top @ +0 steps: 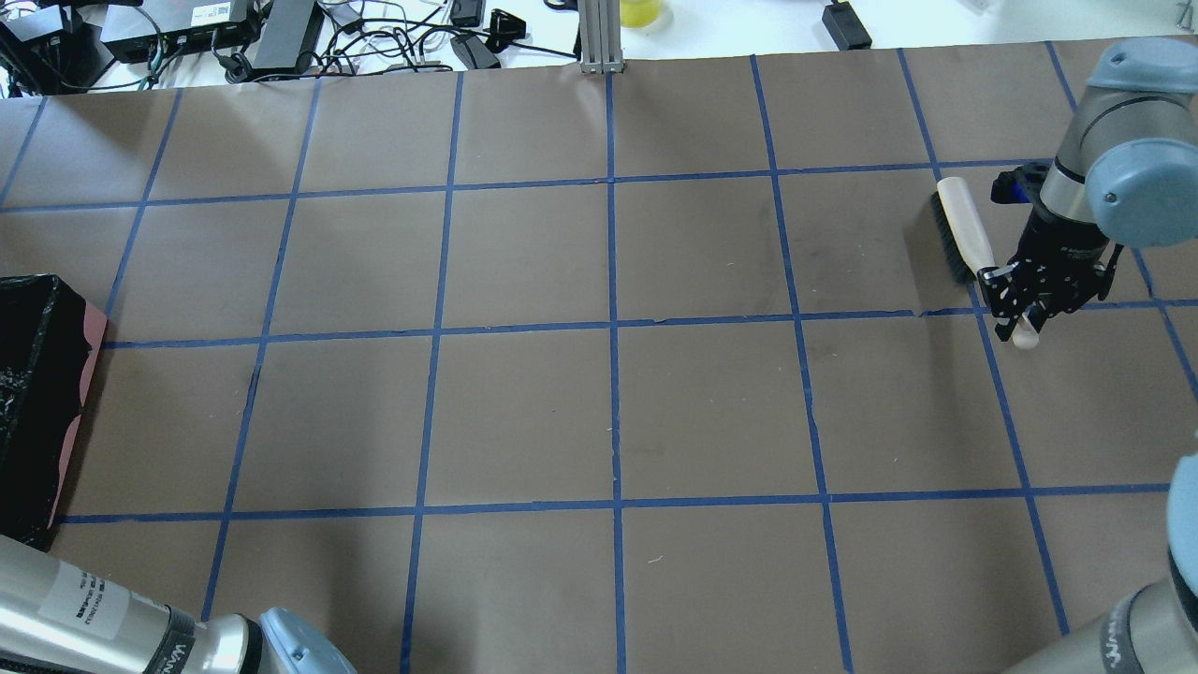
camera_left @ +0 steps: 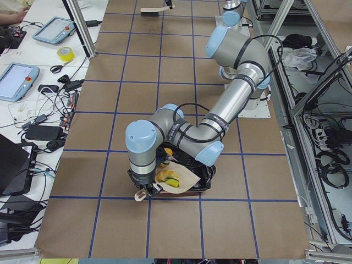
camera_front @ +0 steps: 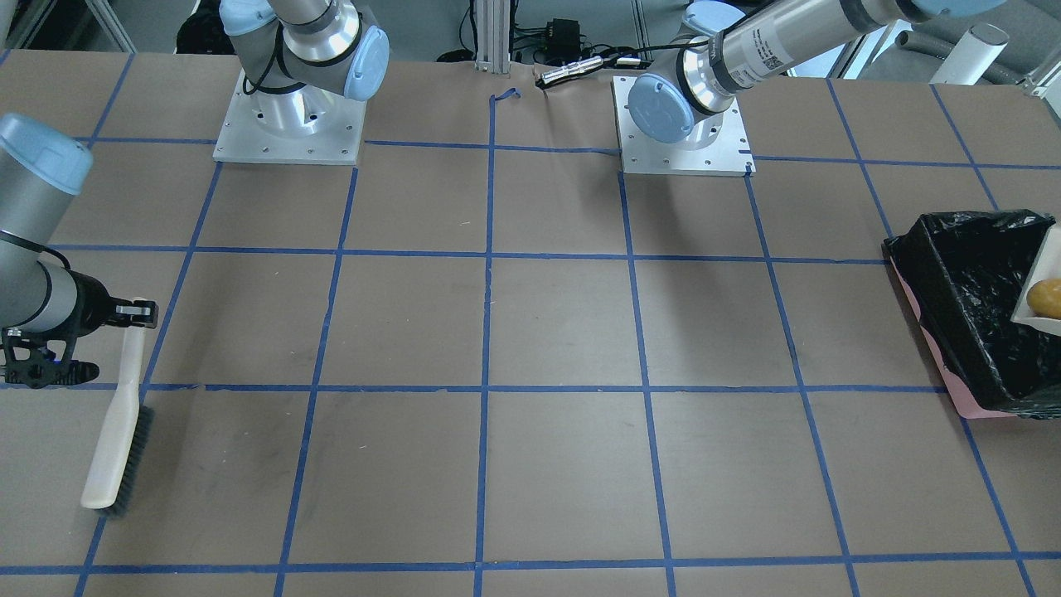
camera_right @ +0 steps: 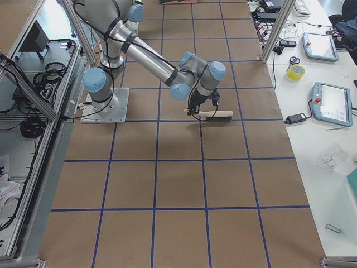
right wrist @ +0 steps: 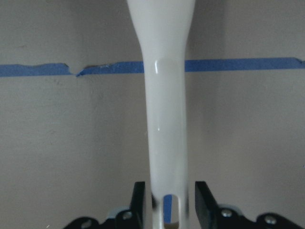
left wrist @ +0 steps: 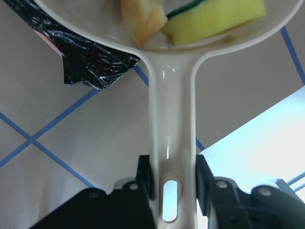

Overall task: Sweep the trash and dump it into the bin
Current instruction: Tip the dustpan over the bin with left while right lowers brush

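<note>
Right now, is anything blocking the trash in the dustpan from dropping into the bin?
Nothing visible. The dustpan, held by the left gripper, sits over the bin, with the sponge inside.

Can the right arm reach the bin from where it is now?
Probably not. The right gripper has just let go of the brush at the table's far end from the bin. Nothing lies between them, but the left arm's dustpan already occupies the bin.

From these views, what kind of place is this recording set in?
Most likely a robotics lab or test cell, not a home: a brown-covered table gridded with blue tape, two arms bolted to metal base plates, and teach pendants and cables on the side bench.
</note>
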